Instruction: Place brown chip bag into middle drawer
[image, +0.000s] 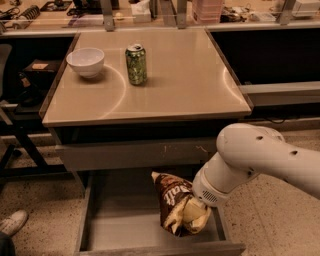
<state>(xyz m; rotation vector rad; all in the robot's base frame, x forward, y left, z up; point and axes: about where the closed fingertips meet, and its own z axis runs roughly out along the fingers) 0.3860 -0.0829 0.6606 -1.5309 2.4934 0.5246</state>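
The brown chip bag (172, 201), crinkly brown and cream with white lettering, stands tilted inside the open middle drawer (122, 225), toward its right side. My gripper (196, 212) reaches down from the white arm at the right and sits at the bag's lower right, its fingers hidden behind the bag and the wrist. I cannot tell whether the bag's bottom touches the drawer's grey floor.
A beige tabletop (190, 80) above the drawer carries a white bowl (85, 61) and a green can (136, 64). A closed grey drawer front (135, 152) sits just above the open drawer. A shoe (11, 223) is on the speckled floor at the left.
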